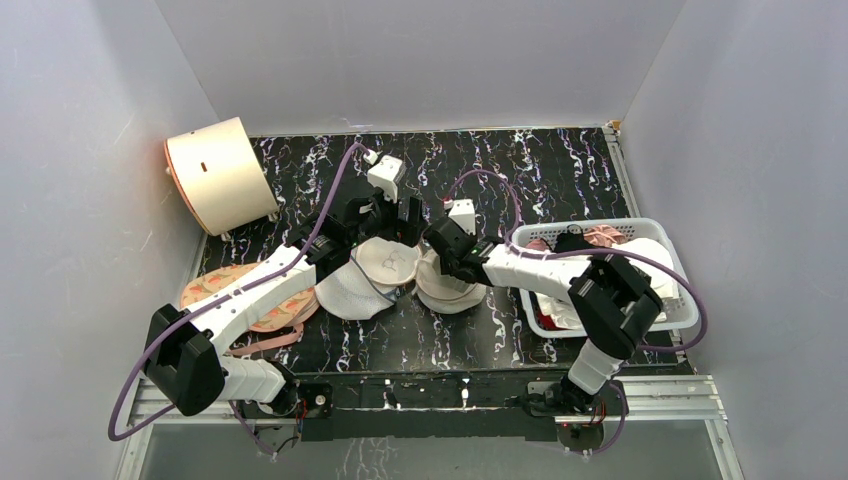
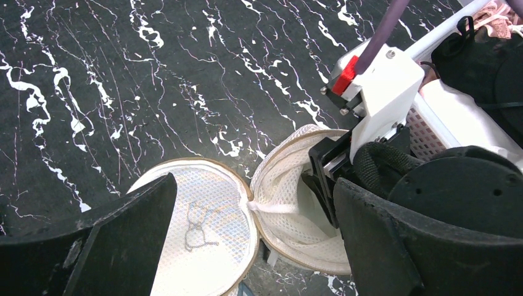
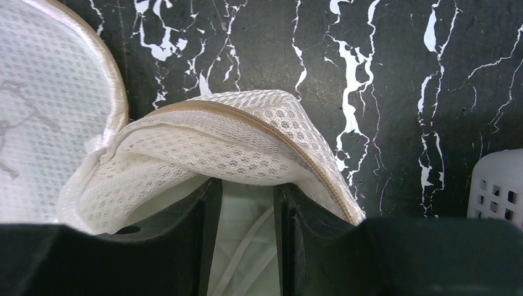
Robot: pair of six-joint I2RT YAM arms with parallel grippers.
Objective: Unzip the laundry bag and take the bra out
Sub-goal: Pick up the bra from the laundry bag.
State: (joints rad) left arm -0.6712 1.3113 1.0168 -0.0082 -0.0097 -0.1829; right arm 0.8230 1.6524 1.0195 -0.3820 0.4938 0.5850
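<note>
The laundry bag [image 1: 388, 262] lies open like a clamshell in mid-table. Its flat lid with the line drawing [image 2: 197, 228] sits on the left and its mesh bowl [image 2: 290, 191] on the right. My left gripper [image 2: 253, 206] hangs wide open just above the hinge between the two halves, holding nothing. My right gripper [image 3: 247, 192] reaches under the bowl's zip rim [image 3: 259, 123]. Its fingers stand close together on pale cloth with thin straps, the bra [image 3: 247, 246], still inside the bag. In the top view the right gripper [image 1: 446, 268] is over the bowl's back part.
A white mesh dome bag [image 1: 345, 292] lies under my left arm, beside a peach printed bra [image 1: 212, 285]. A white basket [image 1: 683, 305] of clothes stands at the right, close to my right arm. A cream drum [image 1: 215, 175] lies at the back left.
</note>
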